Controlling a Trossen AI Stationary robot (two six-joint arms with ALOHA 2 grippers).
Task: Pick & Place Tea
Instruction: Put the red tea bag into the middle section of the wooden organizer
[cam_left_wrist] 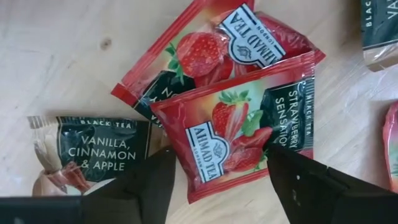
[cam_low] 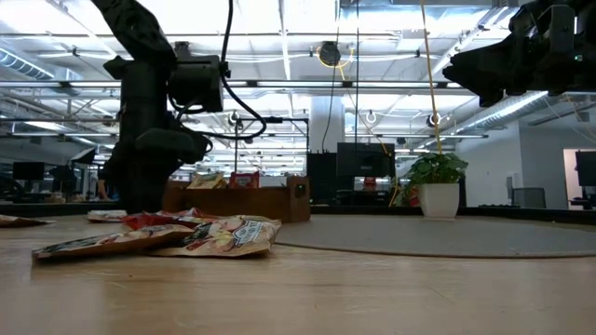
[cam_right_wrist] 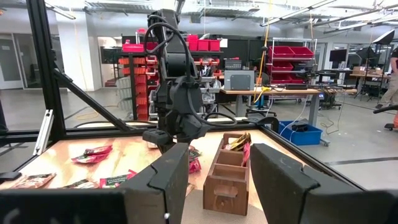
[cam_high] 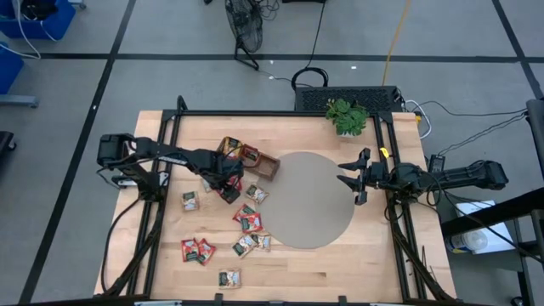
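Several small tea sachets lie flat on the wooden table, about half of them red, such as one (cam_high: 247,219). My left gripper (cam_high: 228,190) is open, pointing down, low over the sachets beside the brown wooden tray (cam_high: 253,161). In the left wrist view its fingers (cam_left_wrist: 144,186) stand on either side of a red strawberry sachet (cam_left_wrist: 239,134). That sachet lies partly over a second red one (cam_left_wrist: 211,50). A dark vanilla sachet (cam_left_wrist: 93,152) lies next to them. My right gripper (cam_high: 350,177) is open and empty, held above the right part of the round grey mat (cam_high: 310,204).
The wooden tray holds a few sachets (cam_right_wrist: 239,143) in its compartments. A green potted plant (cam_high: 347,116) stands at the far edge. More sachets lie toward the near left, such as one (cam_high: 197,250) and another (cam_high: 229,277). Black frame rails run along the table's sides.
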